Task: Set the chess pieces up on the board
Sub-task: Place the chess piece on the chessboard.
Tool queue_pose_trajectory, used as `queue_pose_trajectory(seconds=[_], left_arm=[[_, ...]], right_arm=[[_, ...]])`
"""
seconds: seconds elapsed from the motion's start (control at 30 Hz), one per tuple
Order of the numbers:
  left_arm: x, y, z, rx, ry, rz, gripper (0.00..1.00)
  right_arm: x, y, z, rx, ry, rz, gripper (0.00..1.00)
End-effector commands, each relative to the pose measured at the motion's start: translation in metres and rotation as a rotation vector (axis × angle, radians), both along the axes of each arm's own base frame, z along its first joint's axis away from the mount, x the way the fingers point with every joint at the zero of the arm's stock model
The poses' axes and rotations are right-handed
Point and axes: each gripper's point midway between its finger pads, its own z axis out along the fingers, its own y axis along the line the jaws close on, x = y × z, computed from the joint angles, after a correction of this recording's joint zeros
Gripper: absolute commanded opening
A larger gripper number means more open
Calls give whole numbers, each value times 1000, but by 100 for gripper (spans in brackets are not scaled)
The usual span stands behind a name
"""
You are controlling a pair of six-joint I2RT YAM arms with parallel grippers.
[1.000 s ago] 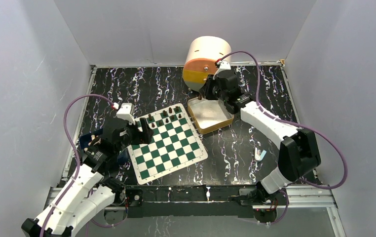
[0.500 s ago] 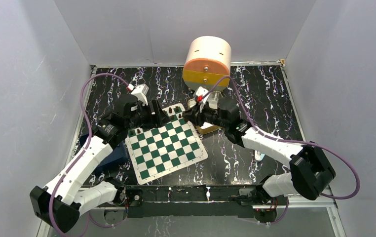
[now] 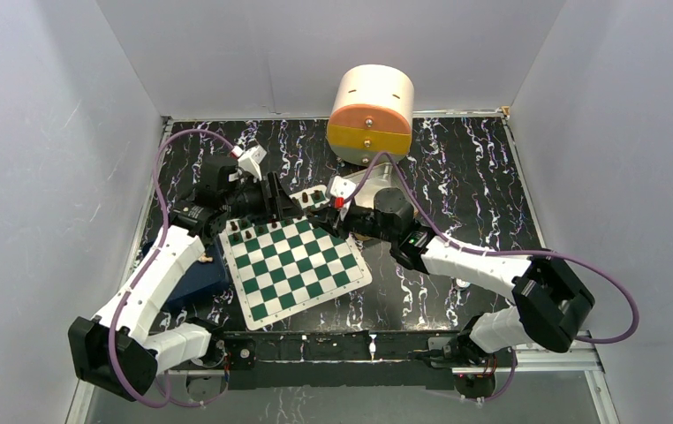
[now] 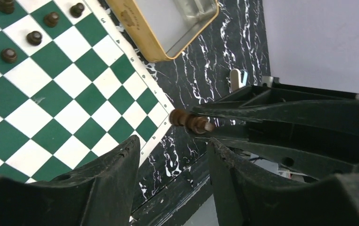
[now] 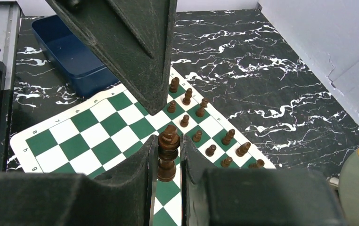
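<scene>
1. Blue box (image 3: 193,281): lies at the left of the top view, just beside the board's left edge. It plays no part in this step.
2. Left gripper (image 3: 273,201): hovers over the far edge of the board, close to the right gripper's fingers. In its own wrist view we see its fingers apart, with nothing between them.
3. Board (image 3: 302,274): the green-and-white mat at the centre, lying at an angle. Standing chess pieces (image 5: 202,107) fill part of the two rows along its far edge. The nearer squares are bare.
4. Right gripper (image 5: 168,141): near the board's upper right corner, with its fingers clamped on a tall dark piece (image 5: 167,162), which is held upright by its lower body.
5. Step in hand, as we judge it: handing this piece over to the left gripper.
   - We would hold it still in the air while the left gripper closes on it.
   - Once the left gripper holds it, we would open the right gripper's fingers and then withdraw.
   - The left gripper's finger fills the upper centre of the right wrist view, so we would bring the two grippers together with care.
6. Tray (image 4: 137,33): tan, just beside the board's far right corner. We see no pieces in the visible part.
</scene>
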Motion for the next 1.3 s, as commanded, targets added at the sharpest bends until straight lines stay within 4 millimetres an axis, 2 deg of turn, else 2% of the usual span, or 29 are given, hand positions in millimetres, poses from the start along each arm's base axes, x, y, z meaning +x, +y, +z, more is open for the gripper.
queue_pose_trajectory(seconds=[0.0,0.17,0.37,0.7,0.9,1.1,1.27], left_arm=[[-9,-11,31,-46,-90,-130,52],[-5,-9,35,-19,-139,-136,58],[1,-12,21,-12,-88,-136,55],[4,-22,17,-3,-102,-146,55],[3,-28,6,21,-89,-180,51],[9,-25,-5,79,-103,-162,44],[12,-26,-4,106,-126,-168,42]], right_arm=[[0,8,20,51,-81,18,13],[1,7,15,36,-69,4,13],[3,6,17,48,-73,-13,13],[5,11,12,50,-55,-21,12],[5,12,12,59,-49,-22,12],[4,14,8,55,-44,-10,12],[4,12,3,50,-59,-14,12]])
